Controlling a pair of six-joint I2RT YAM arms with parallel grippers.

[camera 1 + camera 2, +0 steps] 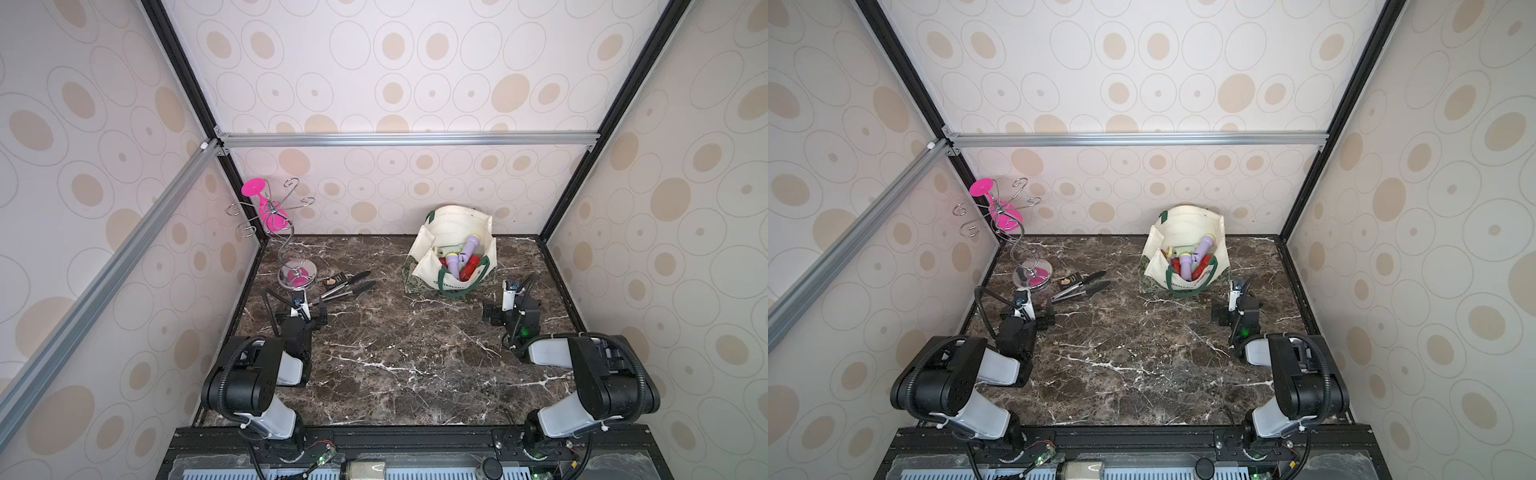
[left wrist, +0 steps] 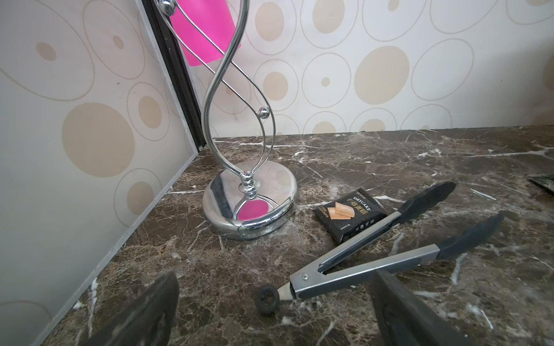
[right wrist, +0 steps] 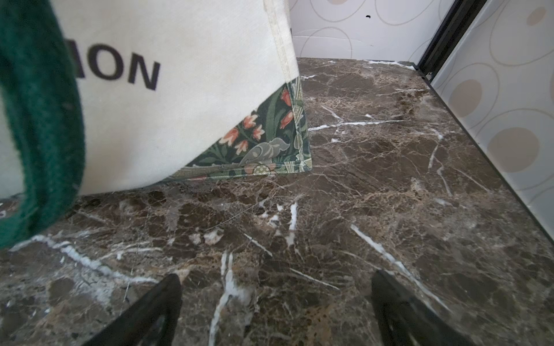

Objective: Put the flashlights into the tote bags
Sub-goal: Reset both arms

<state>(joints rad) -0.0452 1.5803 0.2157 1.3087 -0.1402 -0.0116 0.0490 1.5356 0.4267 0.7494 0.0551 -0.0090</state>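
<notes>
The cream tote bag (image 1: 424, 266) (image 1: 1156, 266) with dark green handles stands open at the back right of the marble table. Inside it lie several flashlights, among them a lilac one with a yellow head (image 1: 469, 248) (image 1: 1203, 249) and a red one (image 1: 472, 266) (image 1: 1203, 266). My right gripper (image 1: 509, 303) (image 1: 1235, 309) (image 3: 275, 281) rests low and open just in front of the bag's right corner (image 3: 180, 104), nothing between its fingers. My left gripper (image 1: 309, 311) (image 1: 1034, 312) (image 2: 274, 281) is open at the left, with the hinge end of the tongs lying on the table below and just ahead of its fingers.
Black-tipped metal tongs (image 1: 345, 286) (image 2: 374, 257) and a small black snack packet (image 1: 336, 279) (image 2: 349, 214) lie at the left. A chrome wire rack (image 1: 297, 276) (image 2: 248, 203) holding a pink glass (image 1: 266, 208) stands in the back left corner. Walls enclose three sides.
</notes>
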